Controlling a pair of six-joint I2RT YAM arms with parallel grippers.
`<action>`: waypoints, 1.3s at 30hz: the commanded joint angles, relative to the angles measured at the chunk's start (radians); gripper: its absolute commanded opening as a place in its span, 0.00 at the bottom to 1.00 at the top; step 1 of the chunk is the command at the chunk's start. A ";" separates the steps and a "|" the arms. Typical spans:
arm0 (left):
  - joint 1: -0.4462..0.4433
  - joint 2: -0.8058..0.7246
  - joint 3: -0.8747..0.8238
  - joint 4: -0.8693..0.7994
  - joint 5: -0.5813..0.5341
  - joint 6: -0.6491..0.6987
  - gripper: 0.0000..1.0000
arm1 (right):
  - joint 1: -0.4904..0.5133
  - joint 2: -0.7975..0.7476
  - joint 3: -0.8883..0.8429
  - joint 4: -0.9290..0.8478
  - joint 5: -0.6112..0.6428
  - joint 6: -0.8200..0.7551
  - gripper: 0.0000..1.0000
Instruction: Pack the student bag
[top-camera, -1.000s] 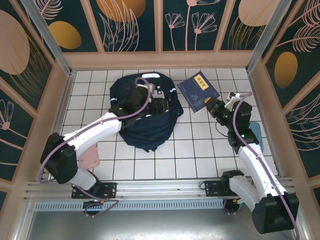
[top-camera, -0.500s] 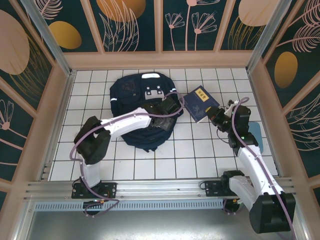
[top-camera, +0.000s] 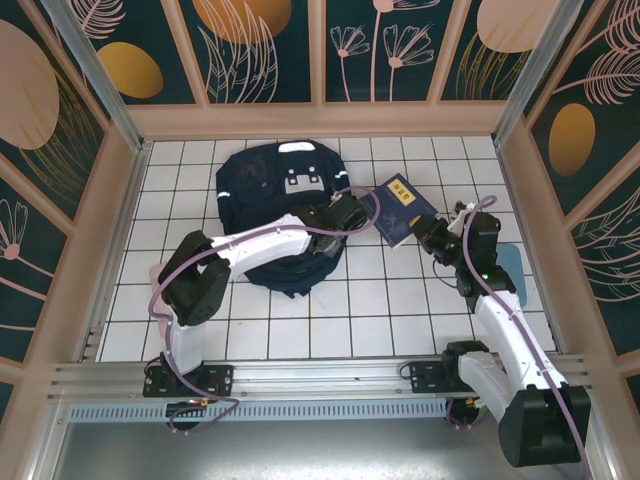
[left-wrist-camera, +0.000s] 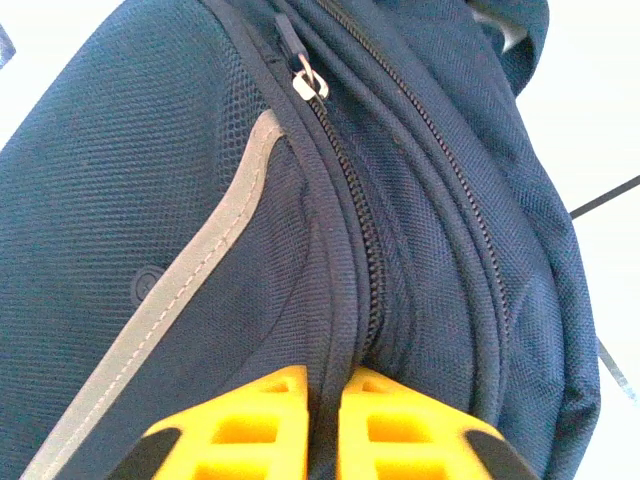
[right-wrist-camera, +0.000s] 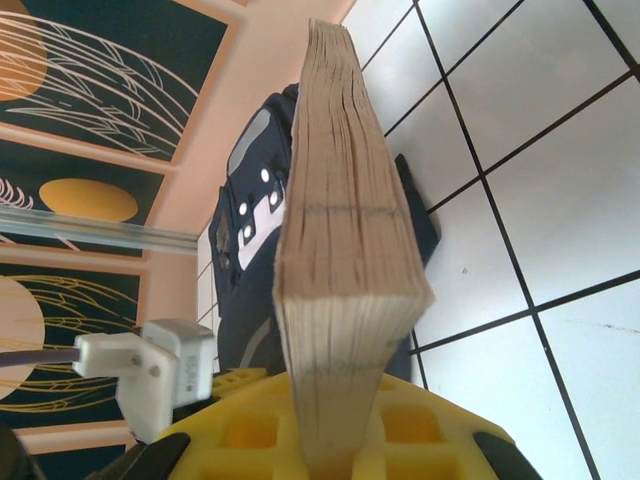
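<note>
The student bag (top-camera: 270, 195), dark navy with white patches near its top, lies on the white tiles at the back centre. My left gripper (top-camera: 350, 215) sits at the bag's right edge. In the left wrist view its yellow fingers (left-wrist-camera: 260, 410) are shut on a ridge of the bag's fabric (left-wrist-camera: 200, 200) beside a zip, below a silver zip pull (left-wrist-camera: 308, 83). My right gripper (top-camera: 427, 233) is shut on a navy book with yellow lettering (top-camera: 400, 205), held tilted just right of the bag. In the right wrist view the book's page edge (right-wrist-camera: 340, 230) rises from the gripper (right-wrist-camera: 335, 445).
A pale blue flat thing (top-camera: 510, 265) lies by the right wall behind the right arm. Wooden-framed patterned walls (top-camera: 320, 115) close in the tiled floor (top-camera: 380, 310) on three sides. The left arm's white connector (right-wrist-camera: 150, 375) hangs close to the held book.
My left gripper came down at the bag's right edge and shut on the fabric. The right gripper brought the book down.
</note>
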 joint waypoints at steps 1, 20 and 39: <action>0.016 -0.095 -0.005 0.062 -0.126 -0.010 0.06 | -0.003 -0.019 -0.044 0.075 -0.059 0.011 0.01; 0.016 -0.248 0.045 0.236 -0.207 0.012 0.00 | 0.280 0.040 -0.168 0.380 -0.202 0.092 0.03; 0.016 -0.266 0.087 0.244 -0.169 0.024 0.00 | 0.523 0.520 0.008 0.884 0.265 0.211 0.02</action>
